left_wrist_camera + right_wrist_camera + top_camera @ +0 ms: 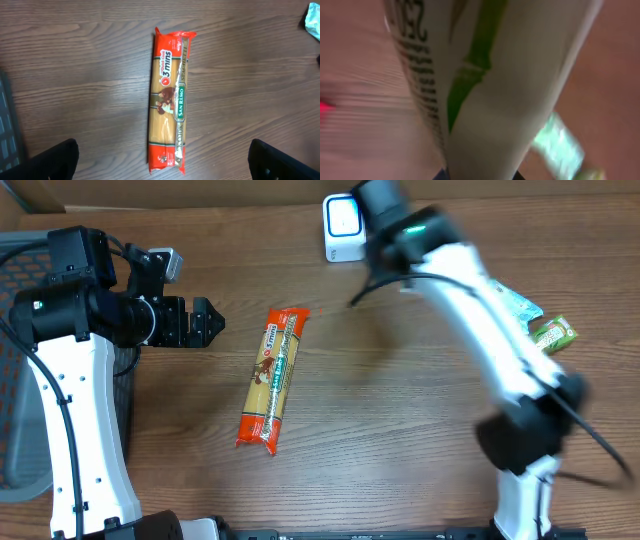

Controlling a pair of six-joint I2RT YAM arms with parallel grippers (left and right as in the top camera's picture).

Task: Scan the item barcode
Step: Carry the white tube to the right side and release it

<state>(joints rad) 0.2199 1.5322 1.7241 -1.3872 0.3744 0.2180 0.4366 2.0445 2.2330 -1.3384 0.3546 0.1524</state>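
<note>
Item: white-green packet (485,90), clenched in right gripper (368,208) jaws, far side, beside white scanner (341,225).
Step, we judge: presenting to scanner.
Next: turn barcode toward scanner; barcode unseen.
Left gripper (205,320): jaws released, left of spaghetti packet (273,380), mid-tabletop.
Green packets (552,332): right.
We see no obstruction.

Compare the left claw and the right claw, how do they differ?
The left claw stands wide open and empty; the right claw is shut on a white and green packet. The left claw hangs beside the San Remo spaghetti packet, while the right claw is at the far edge by the white barcode scanner. Both are over the wooden table.
</note>
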